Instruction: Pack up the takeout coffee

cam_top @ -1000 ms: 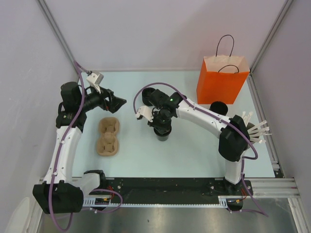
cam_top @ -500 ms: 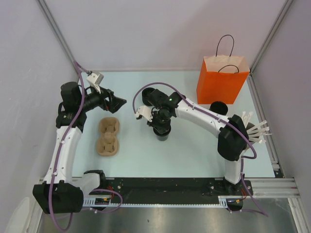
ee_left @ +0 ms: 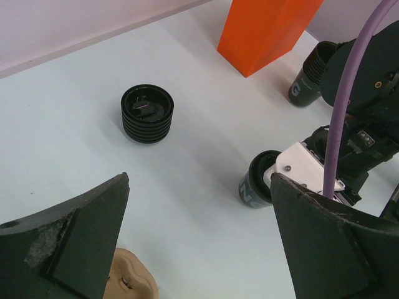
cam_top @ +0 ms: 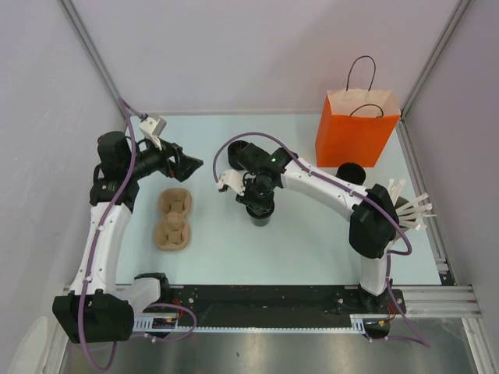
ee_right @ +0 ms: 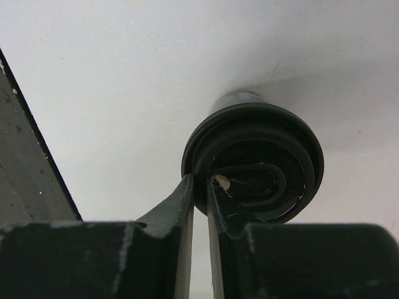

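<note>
A takeout coffee (cam_top: 262, 217), a small black cup with a round black lid, stands mid-table. It also shows in the right wrist view (ee_right: 255, 156) and the left wrist view (ee_left: 252, 187). My right gripper (cam_top: 260, 204) (ee_right: 201, 187) is nearly shut and starting to open, its fingers resting on top of the lid. A second black cup (cam_top: 351, 170) (ee_left: 305, 84) stands by the orange bag. A stack of black lids (ee_left: 147, 113) stands at the back, partly in view beside the right arm in the top view. My left gripper (cam_top: 191, 165) (ee_left: 199, 180) is open and empty above the table, beside the pulp tray.
The brown pulp cup tray (cam_top: 175, 220) (ee_left: 128, 280) lies left of centre. The orange paper bag (cam_top: 355, 128) (ee_left: 265, 31) stands upright at the back right. White sticks (cam_top: 412, 206) fan out by the right edge. Walls close in on three sides.
</note>
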You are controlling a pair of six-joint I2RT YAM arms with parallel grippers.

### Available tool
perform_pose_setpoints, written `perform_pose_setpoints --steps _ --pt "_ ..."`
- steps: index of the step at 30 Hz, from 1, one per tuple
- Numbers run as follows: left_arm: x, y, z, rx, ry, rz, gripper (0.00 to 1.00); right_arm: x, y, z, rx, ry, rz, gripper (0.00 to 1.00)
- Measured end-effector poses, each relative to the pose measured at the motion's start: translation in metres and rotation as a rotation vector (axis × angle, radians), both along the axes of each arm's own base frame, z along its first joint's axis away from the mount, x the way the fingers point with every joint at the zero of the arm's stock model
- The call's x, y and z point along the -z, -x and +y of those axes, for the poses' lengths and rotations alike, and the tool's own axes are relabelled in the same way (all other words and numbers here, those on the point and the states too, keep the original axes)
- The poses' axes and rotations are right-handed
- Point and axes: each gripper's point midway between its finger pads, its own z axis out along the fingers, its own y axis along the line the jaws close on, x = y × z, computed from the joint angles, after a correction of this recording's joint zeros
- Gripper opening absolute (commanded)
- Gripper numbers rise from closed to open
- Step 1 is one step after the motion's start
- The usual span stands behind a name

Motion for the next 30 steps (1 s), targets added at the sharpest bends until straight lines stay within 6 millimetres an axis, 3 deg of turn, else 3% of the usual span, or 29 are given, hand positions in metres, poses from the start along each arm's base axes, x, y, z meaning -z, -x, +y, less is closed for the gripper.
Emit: perform_pose_setpoints --steps 9,12,16,20,25,30 --pt "0.000 0.000 0.000 0.000 0.000 0.000 1.00 -0.010 -0.003 0.004 -0.001 -0.017 -0.013 0.34" --pt "0.000 0.000 0.000 0.000 0.000 0.000 1.00 -0.014 -0.004 0.004 -0.001 -0.020 -0.018 0.47" --pt "0.000 0.001 -0.001 0.004 0.001 0.000 1.00 -0.036 -0.010 0.008 0.006 -0.049 -0.044 0.84" --pt "0.003 0.003 -0.004 0.032 0.015 0.009 1.00 -0.070 -0.023 0.009 0.024 -0.129 -0.098 1.00" --pt "0.021 0.001 -0.027 0.112 0.024 0.077 1.00 -0.116 -0.040 -0.028 0.127 -0.258 -0.136 1.00" --pt "0.060 0.016 -0.077 0.272 0.006 0.225 1.00 -0.121 -0.038 -0.076 0.224 -0.331 -0.104 1.00"
